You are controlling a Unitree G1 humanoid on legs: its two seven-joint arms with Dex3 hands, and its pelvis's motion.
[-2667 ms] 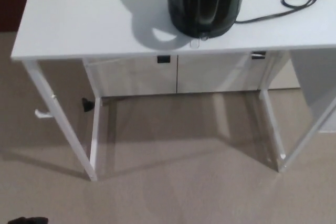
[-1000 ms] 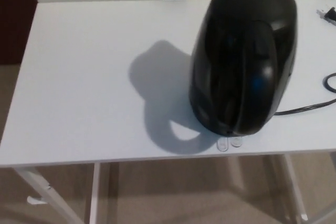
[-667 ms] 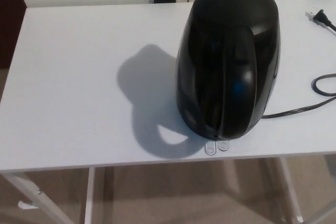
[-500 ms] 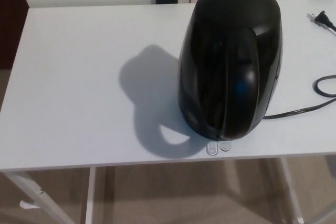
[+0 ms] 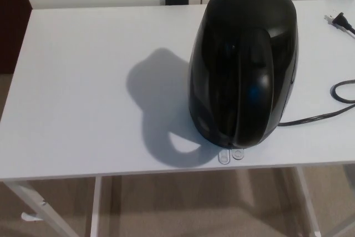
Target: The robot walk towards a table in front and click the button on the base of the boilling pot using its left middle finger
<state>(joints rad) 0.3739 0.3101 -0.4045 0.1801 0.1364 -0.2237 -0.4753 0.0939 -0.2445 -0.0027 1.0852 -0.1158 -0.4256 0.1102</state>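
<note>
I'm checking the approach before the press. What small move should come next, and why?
Probably bring the left hand up into view and toward the two small clear tabs at the kettle's base. Neither hand shows yet, while the kettle already stands close, at the near edge of the white table, with the tabs facing the robot. Which tab is the button is not clear.

pot [image 5: 243,65] on table [image 5: 83,98] (cord [image 5: 321,116] right)

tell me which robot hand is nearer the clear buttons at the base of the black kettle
Neither can be picked: no robot hand is in view. The two small clear buttons sit at the near foot of the glossy black kettle by the white table's front edge, with nothing reaching toward them.
</note>
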